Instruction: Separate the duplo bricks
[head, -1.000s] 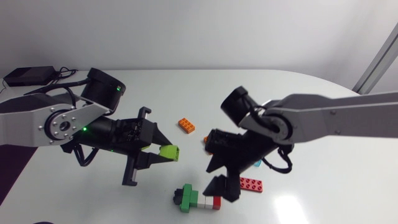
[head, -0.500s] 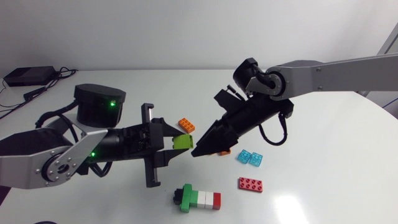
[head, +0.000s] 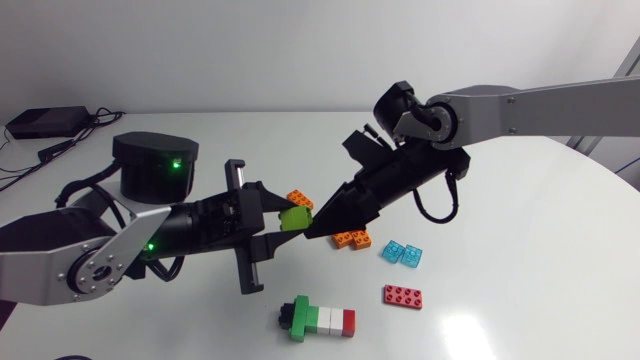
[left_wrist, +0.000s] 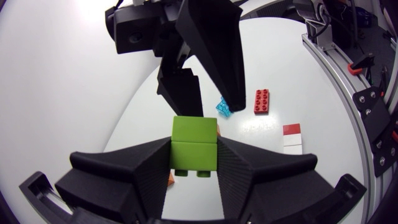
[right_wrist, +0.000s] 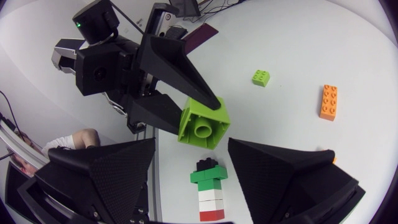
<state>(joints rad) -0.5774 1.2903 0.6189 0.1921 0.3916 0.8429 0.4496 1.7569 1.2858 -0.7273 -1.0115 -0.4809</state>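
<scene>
Closing in on the lime-green brick (head: 295, 217), our right gripper (head: 315, 220) stood nearer to it than half a second before. A second ago it had been down beside the striped stack (head: 320, 318). Our left gripper (head: 272, 222) had lifted the brick a little and carried it toward the middle.

Our left fingers (left_wrist: 137, 168) were clamped on two sides of the lime-green brick and held it above the tabletop (head: 520, 260). Our right fingers (right_wrist: 106, 180) were spread wide, one to each side of the brick. Gaps showed around it, and they gripped nothing.

On the tabletop lay the striped stack of black, green, white and red pieces. A flat red brick (head: 403, 296) and two clear blue bricks (head: 401, 253) lay near it. Two orange bricks (head: 351, 239) lay just beside the right gripper, and a third orange brick (head: 300, 199) was partly hidden behind the left gripper. In the right wrist view a small green brick (right_wrist: 260, 77) lay apart from the rest.
</scene>
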